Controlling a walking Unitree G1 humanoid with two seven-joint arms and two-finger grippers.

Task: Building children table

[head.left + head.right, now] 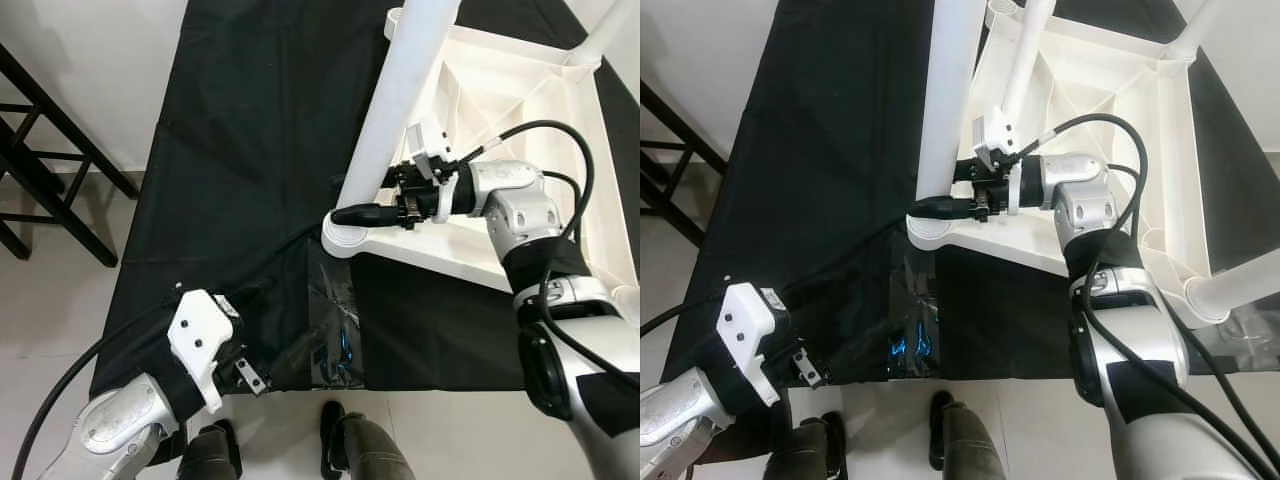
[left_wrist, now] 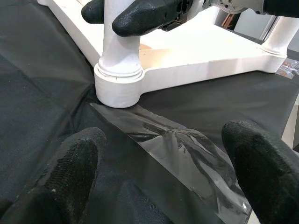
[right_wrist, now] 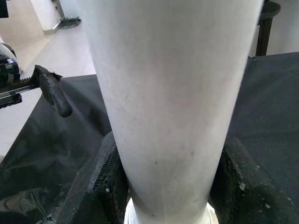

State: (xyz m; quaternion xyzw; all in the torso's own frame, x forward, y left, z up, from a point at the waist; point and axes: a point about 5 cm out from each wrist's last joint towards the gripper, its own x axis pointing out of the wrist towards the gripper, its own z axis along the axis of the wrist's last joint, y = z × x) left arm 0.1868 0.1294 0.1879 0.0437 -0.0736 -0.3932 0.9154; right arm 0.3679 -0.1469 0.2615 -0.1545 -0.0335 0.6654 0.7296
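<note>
Over on the left, the left gripper [image 1: 250,378] hangs low at the near edge of the black cloth-covered surface [image 1: 230,150], its black fingers [image 2: 74,163] spread apart with nothing between them, pointed across the cloth at a crinkled strip of clear plastic film [image 1: 335,325] lying flat just in front of the table's near corner. Moving to the middle, there's the piece that matters: the upturned white plastic children's table [image 1: 480,90], lying top-down on the cloth with its ribbed underside facing up, and a round white table leg [image 1: 395,110] rising from the near corner socket [image 1: 345,240]. The leg looks stiff, smooth and fairly light, likely slick under rubber pads, so low on the shaft near the socket is the sensible place to take it. And that's exactly where the right gripper [image 1: 375,213] is, fingers closed around the leg just above the collar, one pad on each side in the wrist view. On the right, the silver right arm [image 1: 520,200] reaches in sideways across the tabletop, forearm level and elbow bent, looking set to turn or press the leg home.
</note>
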